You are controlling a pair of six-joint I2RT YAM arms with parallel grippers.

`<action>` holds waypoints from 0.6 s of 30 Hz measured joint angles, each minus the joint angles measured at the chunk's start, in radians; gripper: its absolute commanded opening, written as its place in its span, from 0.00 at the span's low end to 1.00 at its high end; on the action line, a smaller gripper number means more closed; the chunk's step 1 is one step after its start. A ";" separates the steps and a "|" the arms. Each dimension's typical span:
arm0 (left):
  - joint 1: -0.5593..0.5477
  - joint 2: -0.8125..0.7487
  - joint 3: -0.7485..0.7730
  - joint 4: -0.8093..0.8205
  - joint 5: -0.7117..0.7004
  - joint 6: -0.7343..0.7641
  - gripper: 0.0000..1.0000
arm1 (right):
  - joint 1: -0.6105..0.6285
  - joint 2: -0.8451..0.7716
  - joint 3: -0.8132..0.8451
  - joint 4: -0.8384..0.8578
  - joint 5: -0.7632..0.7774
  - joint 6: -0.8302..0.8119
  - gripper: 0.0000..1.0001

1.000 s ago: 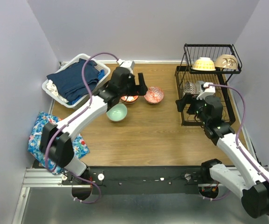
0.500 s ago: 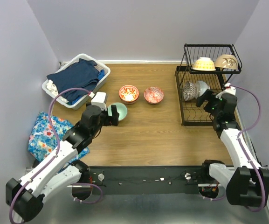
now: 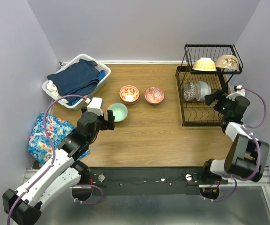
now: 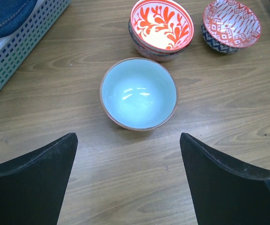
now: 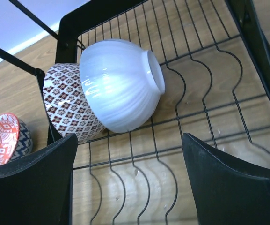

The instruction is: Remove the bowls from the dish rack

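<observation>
Wooden bench from above: the dish rack carries a cream bowl and beige bowl on its upper tier. Left wrist: the left tool, spread wide and empty, faces a mint bowl, well left of the rack. Right wrist: the right tool, likewise apart and empty, hangs over the rack's lower tier, near a tipped white bowl.

Bright, even overhead light. Shadows soft, faint on wood table. Pale wall in upper frame evenly lit. Glare: white highlights inside mint bowl, broad sheen on white bowl flank. All three views sharp edge to edge — slight wide-angle stretch toward wrist-view corners.
</observation>
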State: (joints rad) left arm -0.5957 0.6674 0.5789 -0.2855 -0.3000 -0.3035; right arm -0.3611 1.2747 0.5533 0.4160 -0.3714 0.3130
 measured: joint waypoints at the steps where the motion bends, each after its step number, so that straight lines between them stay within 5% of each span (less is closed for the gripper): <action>1: 0.000 0.004 -0.001 0.001 -0.003 0.004 0.99 | -0.016 0.037 0.000 0.040 -0.027 -0.001 1.00; 18: 0.000 0.057 -0.001 0.016 -0.022 0.027 0.99 | -0.029 0.349 0.274 0.069 -0.325 -0.202 1.00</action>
State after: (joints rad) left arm -0.5957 0.7246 0.5777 -0.2699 -0.3218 -0.2760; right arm -0.3901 1.6234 0.8276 0.4850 -0.6964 0.1108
